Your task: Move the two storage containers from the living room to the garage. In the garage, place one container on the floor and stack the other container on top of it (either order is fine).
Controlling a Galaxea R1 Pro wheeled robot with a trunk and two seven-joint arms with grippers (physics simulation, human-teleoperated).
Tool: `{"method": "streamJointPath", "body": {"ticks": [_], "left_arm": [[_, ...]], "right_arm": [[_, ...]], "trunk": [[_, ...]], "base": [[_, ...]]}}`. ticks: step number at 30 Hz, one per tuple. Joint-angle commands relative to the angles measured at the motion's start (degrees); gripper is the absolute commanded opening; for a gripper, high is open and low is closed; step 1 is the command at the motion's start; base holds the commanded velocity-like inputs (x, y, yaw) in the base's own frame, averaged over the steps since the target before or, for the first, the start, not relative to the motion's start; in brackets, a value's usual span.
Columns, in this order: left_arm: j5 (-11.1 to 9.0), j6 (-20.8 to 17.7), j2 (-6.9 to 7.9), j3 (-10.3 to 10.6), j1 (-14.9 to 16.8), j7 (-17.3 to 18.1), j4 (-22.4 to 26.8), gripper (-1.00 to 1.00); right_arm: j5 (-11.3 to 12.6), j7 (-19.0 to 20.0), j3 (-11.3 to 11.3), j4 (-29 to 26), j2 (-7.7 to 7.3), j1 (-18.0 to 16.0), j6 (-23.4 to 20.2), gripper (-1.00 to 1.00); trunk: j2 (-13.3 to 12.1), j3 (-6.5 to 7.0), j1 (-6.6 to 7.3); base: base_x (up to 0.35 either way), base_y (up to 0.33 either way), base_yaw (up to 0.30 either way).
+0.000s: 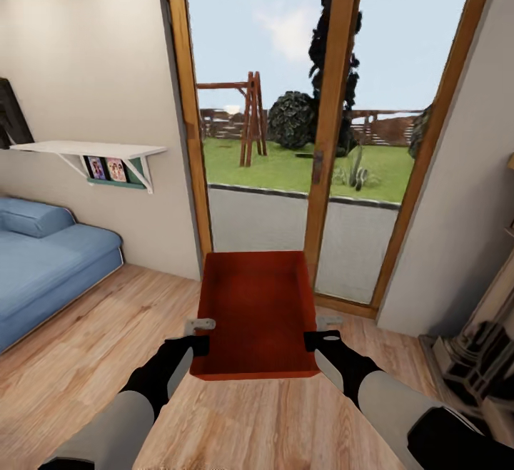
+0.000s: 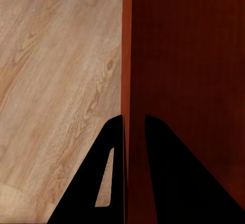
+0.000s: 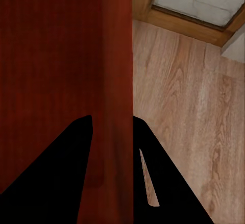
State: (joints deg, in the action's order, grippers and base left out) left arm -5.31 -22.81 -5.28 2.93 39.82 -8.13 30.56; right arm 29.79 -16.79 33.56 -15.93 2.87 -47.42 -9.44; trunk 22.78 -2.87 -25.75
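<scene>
The left pincer [image 1: 200,334] and right pincer [image 1: 320,332] each pinch a side wall of the orange-red rectangular open-top bin [image 1: 258,306] — a two-sided hold that keeps it level above the light wood plank floor [image 1: 107,341], facing the wood-framed glass door [image 1: 328,99].

Glass door [image 1: 285,142] in orange-brown wood frame straight ahead; beyond it lawn, wooden swing frame [image 1: 248,117], dark shrubs, fence. White wall shelf [image 1: 86,149] at left, small pictures [image 1: 107,168] tucked beneath. Light blue sofa [image 1: 43,256] below shelf, against wall. Dark stove-like fixture [image 1: 478,356] at right edge, partly cut off.
</scene>
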Motion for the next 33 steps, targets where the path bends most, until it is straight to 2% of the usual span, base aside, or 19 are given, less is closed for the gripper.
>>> {"method": "streamJointPath", "body": {"ticks": [1, 33], "left_arm": [[1.36, -0.48, 0.09, -0.47, 0.08, -1.45, 0.2, -1.0], [1.36, -0.39, 0.09, -0.38, 0.08, -1.54, 0.2, -1.0]], "right_arm": [[-0.25, -0.61, 0.1, 0.38, -0.34, -0.04, -0.45, -1.0], [-0.25, -0.61, 0.1, 0.38, -0.58, -0.04, -0.4, -1.0]], "trunk": [[0.14, -0.13, -0.04], [0.14, -0.13, -0.04]], "base": [[0.0, 0.0, 0.3], [0.0, 0.0, 0.3]]}}
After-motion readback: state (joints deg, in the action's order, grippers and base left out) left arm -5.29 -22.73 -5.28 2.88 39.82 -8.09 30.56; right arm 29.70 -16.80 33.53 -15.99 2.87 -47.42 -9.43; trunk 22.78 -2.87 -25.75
